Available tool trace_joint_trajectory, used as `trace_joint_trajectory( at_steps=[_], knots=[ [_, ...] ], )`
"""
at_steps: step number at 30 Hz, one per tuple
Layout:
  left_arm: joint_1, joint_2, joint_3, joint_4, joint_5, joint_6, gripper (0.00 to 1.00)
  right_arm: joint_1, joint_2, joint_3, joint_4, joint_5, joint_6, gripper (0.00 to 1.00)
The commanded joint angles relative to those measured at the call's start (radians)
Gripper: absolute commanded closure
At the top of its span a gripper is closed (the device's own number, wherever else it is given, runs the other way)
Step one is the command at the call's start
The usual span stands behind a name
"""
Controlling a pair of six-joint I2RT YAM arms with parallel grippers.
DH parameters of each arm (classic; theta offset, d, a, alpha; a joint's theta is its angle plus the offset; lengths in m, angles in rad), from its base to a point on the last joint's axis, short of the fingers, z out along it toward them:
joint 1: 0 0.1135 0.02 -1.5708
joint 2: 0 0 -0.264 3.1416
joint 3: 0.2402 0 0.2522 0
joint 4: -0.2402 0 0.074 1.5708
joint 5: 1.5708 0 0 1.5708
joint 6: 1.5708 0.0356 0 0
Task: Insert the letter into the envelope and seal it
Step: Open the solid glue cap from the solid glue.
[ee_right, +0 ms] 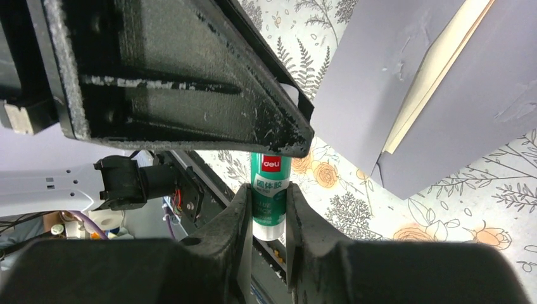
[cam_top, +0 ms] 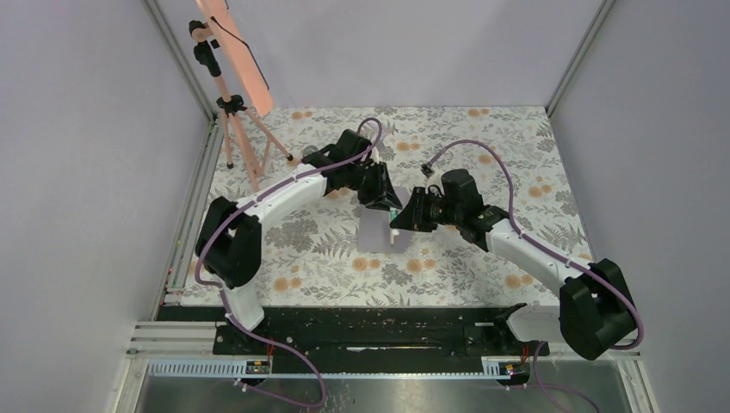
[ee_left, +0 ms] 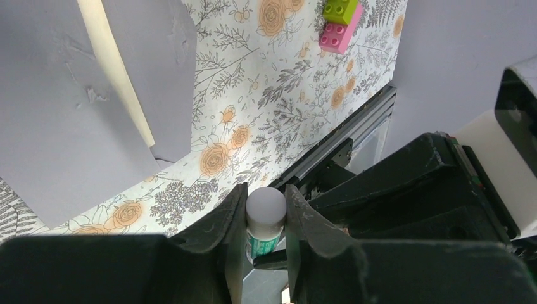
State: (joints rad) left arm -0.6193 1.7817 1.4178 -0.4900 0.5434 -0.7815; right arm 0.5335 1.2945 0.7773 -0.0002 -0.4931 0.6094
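The two arms meet over the middle of the flowered table [cam_top: 482, 163], sharing one glue stick [ee_right: 270, 190] between them. The right gripper [ee_right: 268, 193] has its jaws closed narrowly around the green labelled barrel. The left gripper [ee_left: 265, 193] pinches the white cap [ee_left: 265, 209] at the other end, its fingers pressed against both sides. Held this way, one hand can brace the tube while the other twists or pulls, so the step in hand is most likely getting the cap off. That would free the glue for the flap.

The envelope [ee_left: 57, 126] lies flat on the table just beside and under the grippers, filling the upper left of the left wrist view and the upper right of the right wrist view. The letter [ee_left: 117, 69] is already tucked inside. Only a thin cream edge of it shows, running diagonally between the two grey layers. The flap looks unsealed, since the paper gapes enough to show that edge, though which grey layer is the flap cannot be told for sure.

So the insertion seems done and the sealing remains. The envelope sits close by, probably so the glue can reach it with a short move. A green and pink pair of toy bricks [ee_left: 339, 22] rests at the top of the left wrist view, well apart from the work
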Motion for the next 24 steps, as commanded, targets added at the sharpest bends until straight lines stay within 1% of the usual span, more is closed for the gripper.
trace_joint_trajectory(
  at_steps=[1,5,10,13,16,20,24],
  knots=[
    [0.058,0.052,0.118,0.047,-0.065,0.006,1.0,0.012,-0.049,-0.032,-0.021,-0.088,-0.002,1.0],
    [0.076,0.084,0.165,0.053,-0.072,-0.009,1.0,0.014,-0.046,-0.022,-0.043,-0.107,-0.018,1.0],
    [0.098,0.1,0.21,0.05,-0.114,-0.016,1.0,0.017,-0.047,-0.014,-0.065,-0.116,-0.032,1.0],
    [0.105,0.11,0.237,0.024,-0.127,0.001,1.0,0.016,-0.06,-0.012,-0.091,-0.088,-0.04,1.0],
    [0.106,0.115,0.254,-0.041,-0.174,0.051,1.0,0.017,-0.079,-0.014,-0.117,-0.038,-0.047,1.0],
    [0.104,0.129,0.256,-0.155,-0.281,0.142,1.0,0.017,-0.101,-0.024,-0.145,0.054,-0.048,1.0],
    [0.105,0.167,0.28,-0.268,-0.481,0.257,1.0,0.014,-0.11,-0.031,-0.148,0.111,-0.043,1.0]
  ],
)
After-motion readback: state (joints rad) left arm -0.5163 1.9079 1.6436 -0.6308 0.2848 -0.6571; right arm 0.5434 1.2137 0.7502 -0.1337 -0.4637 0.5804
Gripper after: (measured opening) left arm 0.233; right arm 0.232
